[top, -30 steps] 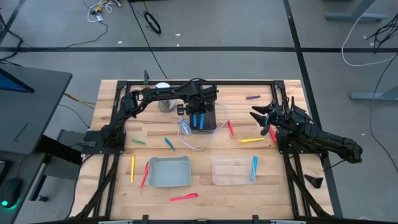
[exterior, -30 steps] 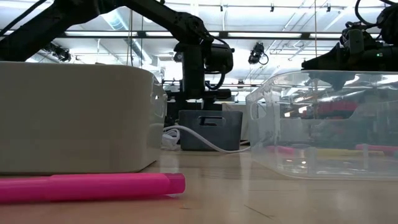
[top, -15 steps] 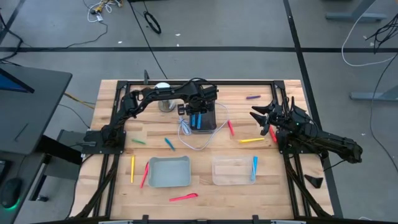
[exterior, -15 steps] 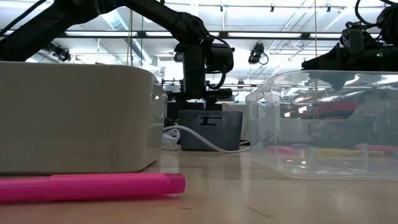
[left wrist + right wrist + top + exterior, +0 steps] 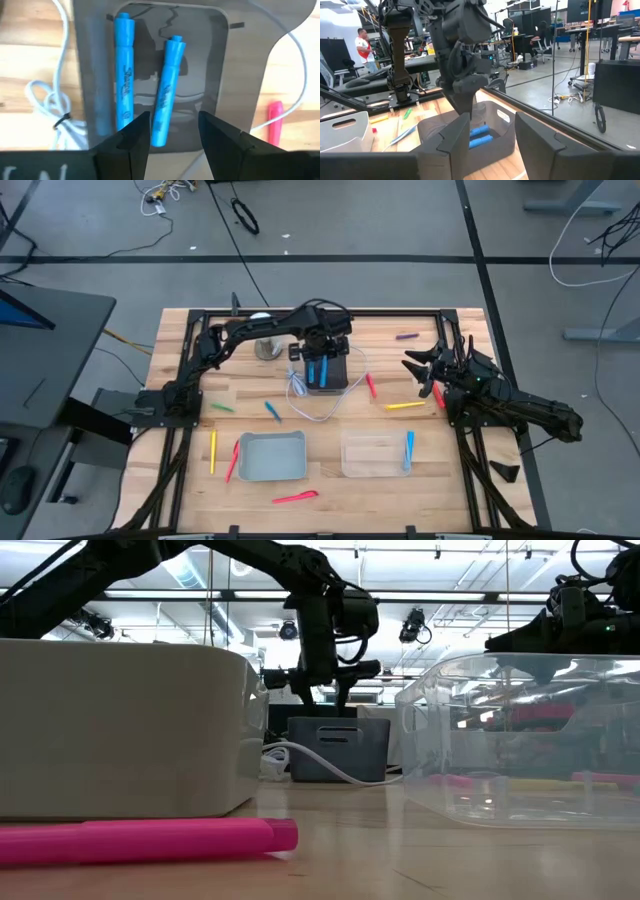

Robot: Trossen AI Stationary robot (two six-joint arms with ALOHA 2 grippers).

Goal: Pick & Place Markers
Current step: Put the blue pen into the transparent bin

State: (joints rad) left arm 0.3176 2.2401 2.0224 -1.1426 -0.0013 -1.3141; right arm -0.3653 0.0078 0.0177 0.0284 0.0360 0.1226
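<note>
Two blue markers (image 5: 124, 75) (image 5: 167, 90) lie side by side on the floor of a dark grey bin (image 5: 327, 372) at the table's far middle. My left gripper (image 5: 172, 132) hangs open just above that bin (image 5: 338, 750), pointing down, with nothing between its fingers. My right gripper (image 5: 414, 372) waits open and level at the table's right side, empty. Other markers lie flat on the wood: purple (image 5: 406, 336), red (image 5: 371, 385), yellow (image 5: 404, 405), blue (image 5: 272, 411), green (image 5: 222, 407), pink (image 5: 295, 497). One blue marker (image 5: 409, 450) lies in the clear container (image 5: 375, 453).
A grey tray (image 5: 272, 456) and the clear container stand side by side near the front edge. A white coiled cable (image 5: 305, 392) lies against the bin's left side. A yellow (image 5: 213, 451) and a red marker (image 5: 233, 461) lie left of the tray. A black frame (image 5: 300, 313) rims the table.
My left gripper has risen straight up from the bin's mouth and now hangs clear above it. The two blue markers have stayed in the bin.
</note>
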